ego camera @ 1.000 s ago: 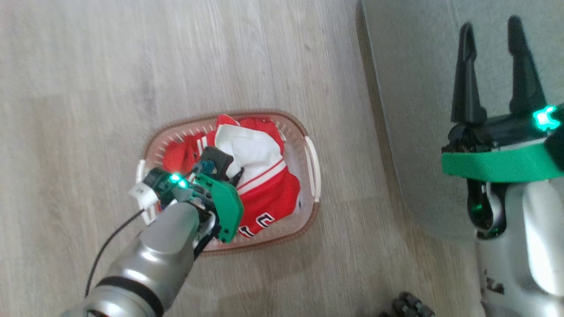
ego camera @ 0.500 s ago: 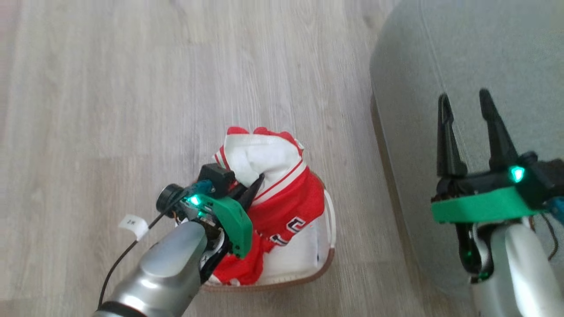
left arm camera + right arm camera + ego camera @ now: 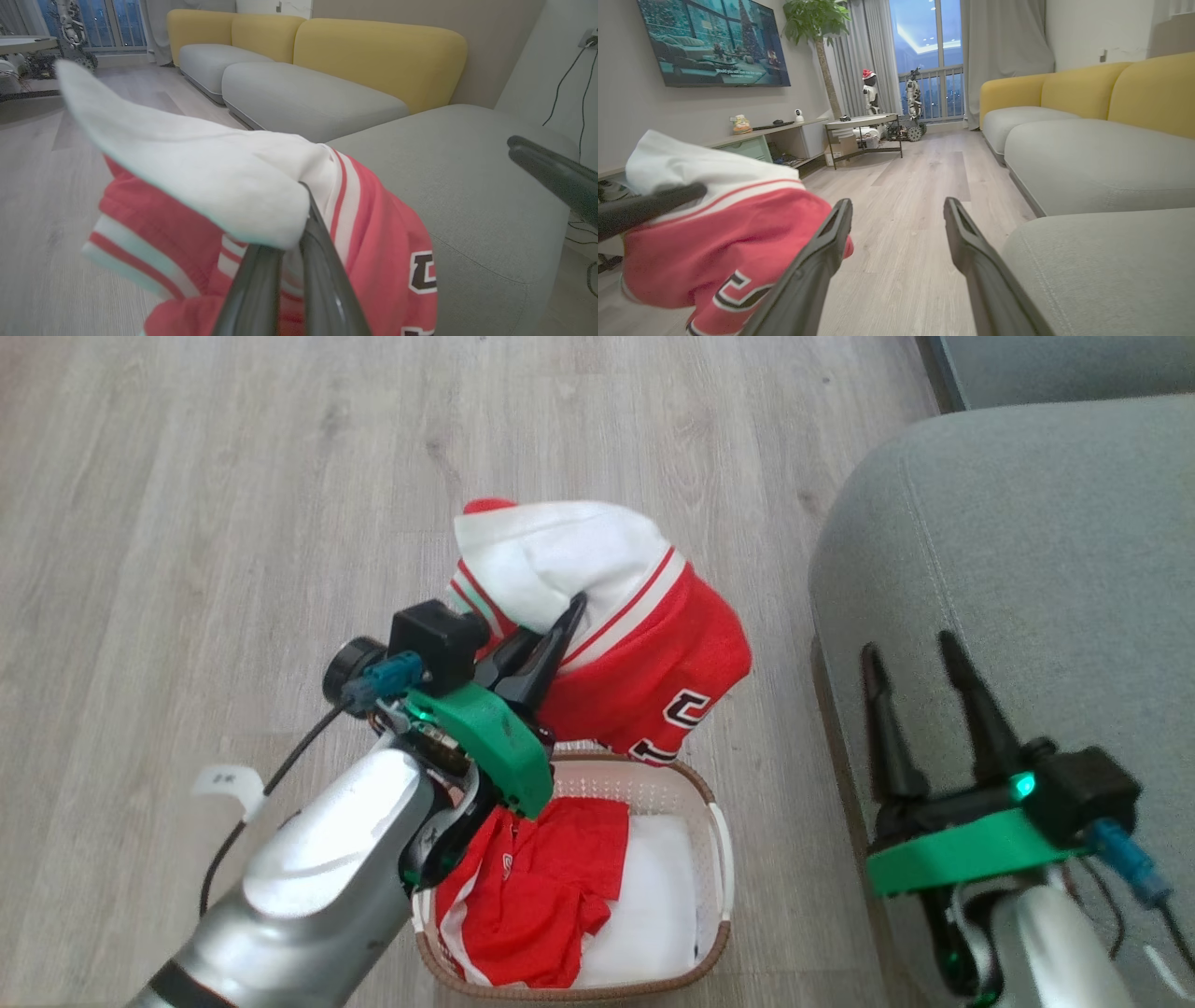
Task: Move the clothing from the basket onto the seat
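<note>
My left tool (image 3: 571,614) is clamped tight on the jersey (image 3: 653,663), pinching it where the white panel meets the red. The garment hangs bunched above the far end of the basket (image 3: 616,782). Its lower hem looks clear of the rim, though I can't be certain.

The right tool (image 3: 910,649) has its fingers wide apart and holds nothing. It hovers to the right of the basket, over the near edge of the seat (image 3: 1046,569).

By my reckoning the job is under halfway. One garment is lifted but not yet carried across to the seat. The shorts (image 3: 541,887) lie crumpled inside the basket on its left side, beside a white sheet (image 3: 653,887) that stays put. Nothing red rests on the seat so far.
</note>
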Robot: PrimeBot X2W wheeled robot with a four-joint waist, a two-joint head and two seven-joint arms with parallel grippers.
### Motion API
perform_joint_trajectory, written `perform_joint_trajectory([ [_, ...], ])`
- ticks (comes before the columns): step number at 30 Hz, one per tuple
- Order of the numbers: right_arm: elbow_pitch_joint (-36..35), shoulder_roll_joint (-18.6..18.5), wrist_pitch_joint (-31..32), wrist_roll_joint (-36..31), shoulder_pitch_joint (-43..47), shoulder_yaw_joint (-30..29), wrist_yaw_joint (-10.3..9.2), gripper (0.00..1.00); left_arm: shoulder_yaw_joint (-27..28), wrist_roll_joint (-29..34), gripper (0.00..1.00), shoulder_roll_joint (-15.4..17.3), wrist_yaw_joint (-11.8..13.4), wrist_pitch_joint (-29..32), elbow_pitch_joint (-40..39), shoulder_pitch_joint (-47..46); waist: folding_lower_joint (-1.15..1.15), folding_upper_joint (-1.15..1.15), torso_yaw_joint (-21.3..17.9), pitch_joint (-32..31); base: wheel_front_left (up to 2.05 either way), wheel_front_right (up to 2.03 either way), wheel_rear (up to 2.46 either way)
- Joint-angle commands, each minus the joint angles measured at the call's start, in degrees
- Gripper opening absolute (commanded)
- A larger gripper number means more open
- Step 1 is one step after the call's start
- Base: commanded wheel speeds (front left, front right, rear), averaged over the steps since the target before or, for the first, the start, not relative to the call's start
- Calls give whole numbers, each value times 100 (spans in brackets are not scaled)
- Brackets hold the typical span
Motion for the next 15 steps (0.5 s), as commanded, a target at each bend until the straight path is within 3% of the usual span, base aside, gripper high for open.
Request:
perform_joint_trajectory([
  [1,-149,-50,-36,55,-38,246,-1,100,290,-2,0,212,89,99,-425,-359,1,0,33,-50,0,0,0],
  [7,-94,-50,-36,135,62,568,-1,100,359,-6,0,367,281,473,-1134,-528,1,0,60,-145,0,0,0],
  [15,-136,-65,-36,307,68,1018,-1,100,341,-24,0,412,403,649,-1395,-531,1,0,28,-163,0,0,0],
])
